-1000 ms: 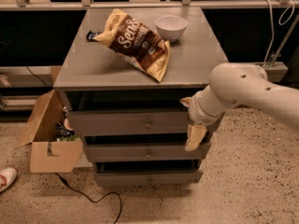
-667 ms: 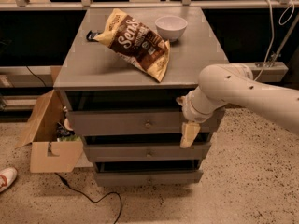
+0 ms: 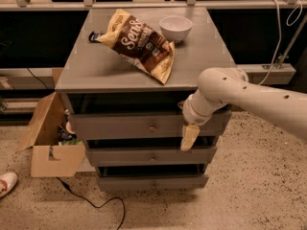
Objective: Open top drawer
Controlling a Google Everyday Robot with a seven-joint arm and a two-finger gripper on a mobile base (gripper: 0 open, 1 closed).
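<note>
**At the top drawer [image 3: 120, 127]: knob [image 3: 152, 128] not yet grasped**

Under the tabletop [image 3: 96, 66], in the camera view, the top drawer is seen shut or nearly so, its brass knob untouched. The gripper [image 3: 189, 137] hangs right of the knob, before the drawer front. The approach is judged to be in hand; a leftward shift onto the knob is called for next. The gripper is open.

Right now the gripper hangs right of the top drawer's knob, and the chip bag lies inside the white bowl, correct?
No: the camera view shows the chip bag beside the white bowl. The gripper hangs right of the knob on the top drawer.
</note>
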